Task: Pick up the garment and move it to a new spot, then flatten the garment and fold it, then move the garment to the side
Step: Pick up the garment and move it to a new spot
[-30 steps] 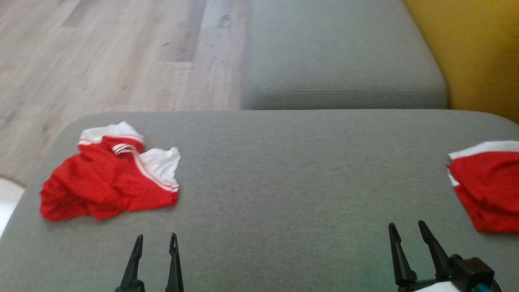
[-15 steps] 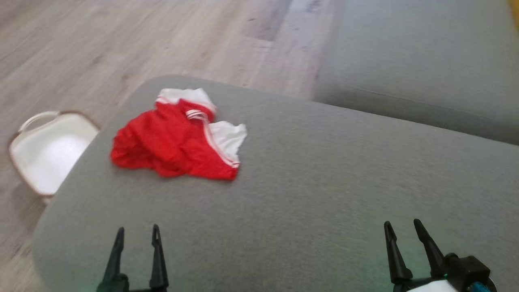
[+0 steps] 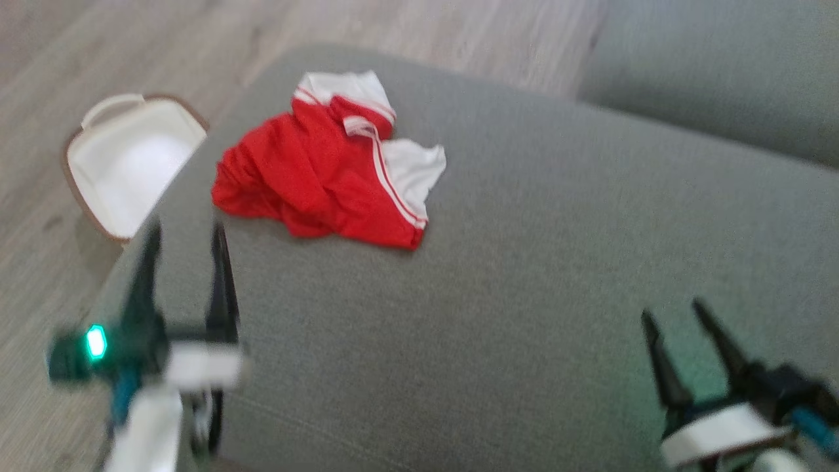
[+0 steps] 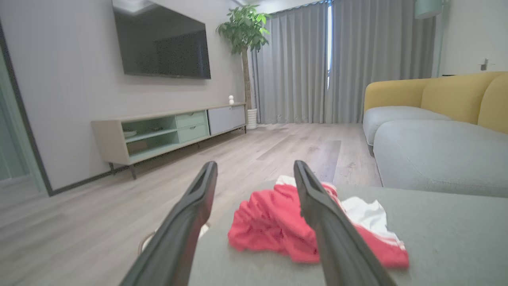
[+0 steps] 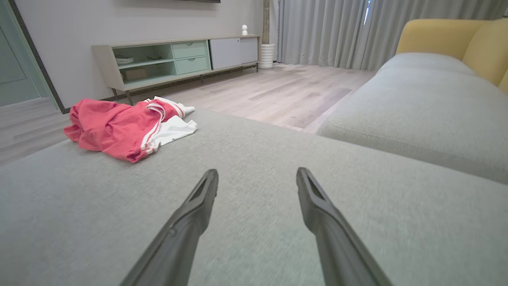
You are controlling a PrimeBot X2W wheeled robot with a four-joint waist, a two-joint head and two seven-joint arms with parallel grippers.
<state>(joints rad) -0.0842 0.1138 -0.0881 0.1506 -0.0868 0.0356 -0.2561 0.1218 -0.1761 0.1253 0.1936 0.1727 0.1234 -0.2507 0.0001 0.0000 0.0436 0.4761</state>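
Sizing up the pick: the red garment (image 3: 314, 177) lies crumpled near the far left corner of the grey sofa cushion (image 3: 524, 275). It has white trim and a white panel on its right side, and it sits close to the edge above a white basket (image 3: 124, 170) on the floor.

Left pincer (image 3: 187, 229) is spread wide and empty, hovering short of the heap. In the left wrist view the cloth sits in line with the gap between the fingers, just past the tips. Right pincer (image 3: 673, 309) is also spread and empty, well apart from the cloth, over bare cushion.

Handling guess: light, limp fabric with no stiffness, so it will sag, bunch and drag its folds when lifted.

I'd pinch a raised ridge of the red bunch or the striped hem, not the flat white bit — thin layers lying flat on soft upholstery are hard to get under.

Risks: catching only one layer, or nudging it off the edge.
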